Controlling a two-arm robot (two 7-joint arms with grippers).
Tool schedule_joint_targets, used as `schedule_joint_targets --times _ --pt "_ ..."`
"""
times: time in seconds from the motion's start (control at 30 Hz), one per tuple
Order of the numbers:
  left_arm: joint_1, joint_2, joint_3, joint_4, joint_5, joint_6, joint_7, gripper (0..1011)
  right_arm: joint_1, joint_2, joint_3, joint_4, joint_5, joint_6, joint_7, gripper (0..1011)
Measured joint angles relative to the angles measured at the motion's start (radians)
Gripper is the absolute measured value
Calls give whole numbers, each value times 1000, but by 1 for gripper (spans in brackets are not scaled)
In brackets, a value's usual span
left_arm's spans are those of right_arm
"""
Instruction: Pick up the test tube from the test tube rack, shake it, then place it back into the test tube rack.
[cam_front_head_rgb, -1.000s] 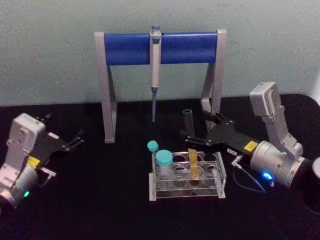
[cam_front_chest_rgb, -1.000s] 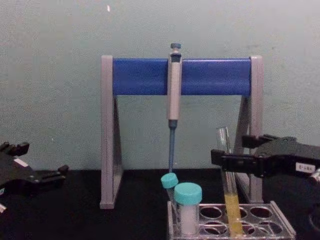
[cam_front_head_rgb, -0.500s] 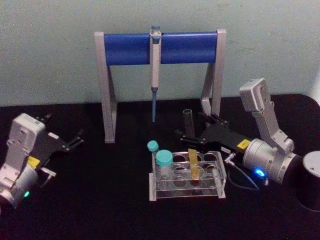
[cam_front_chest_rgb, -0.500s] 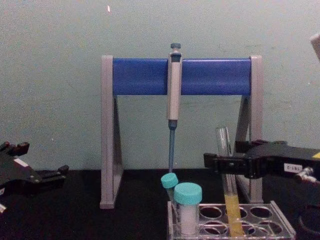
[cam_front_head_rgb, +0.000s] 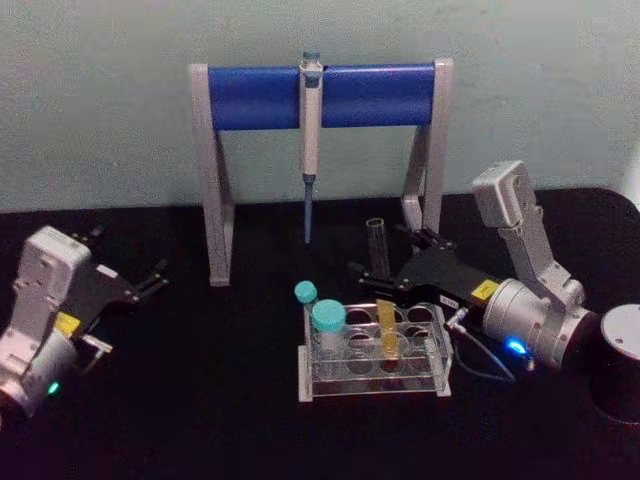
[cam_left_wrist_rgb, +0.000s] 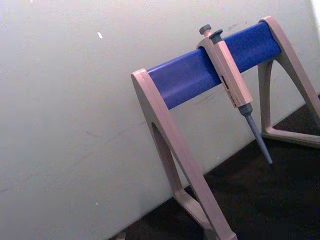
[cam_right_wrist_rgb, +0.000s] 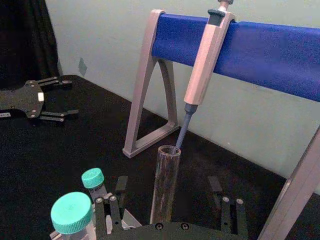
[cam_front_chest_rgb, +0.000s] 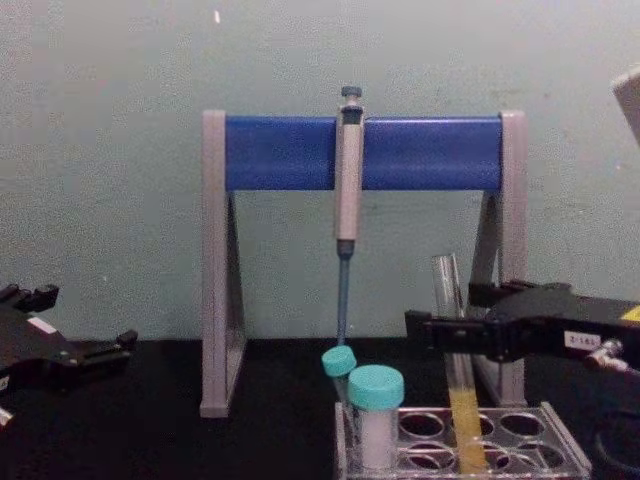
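Head view: right gripper (cam_front_head_rgb: 380, 256) sits at the tall clear glass test tube with yellow liquid (cam_front_head_rgb: 377, 240). The tube stands in a middle hole of the low clear plastic test tube rack (cam_front_head_rgb: 372, 386). Left gripper (cam_front_head_rgb: 130, 264) is parked at the table's left, fingers spread, empty.

Left wrist view: grey-and-blue pipette stand (cam_left_wrist_rgb: 200, 75), not involved in the grasp.

Right wrist view: black fingers (cam_right_wrist_rgb: 109, 207) are released and straddle the tube (cam_right_wrist_rgb: 165, 185), with a gap on each side and no contact.

Chest view: the gripper crosses the tube above the liquid, over the rack top.

Step in hand, as I judge it: grasp. Close evenly on the bare glass, firm but not crushing. Then lift straight up until the round bottom clears the hole. Keep the uncapped tube upright and steer off the teal-capped plastic tubes (cam_front_chest_rgb: 376, 395) just beside it.
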Motion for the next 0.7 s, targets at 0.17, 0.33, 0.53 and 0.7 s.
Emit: schedule_joint_targets --times 0.17,0.33,0.53,0.7 --pt "0 0 0 0 0 0 0 1001 -3 0 1 -2 -5 -6 2 1000" --pt "0 0 0 0 0 0 0 1001 -3 0 1 -2 -5 -6 2 1000" --pt "0 0 0 0 0 0 0 1001 -3 1 1 -2 -5 -6 2 1000" --pt "0 0 0 0 0 0 0 1001 -3 1 1 -2 -5 -6 2 1000"
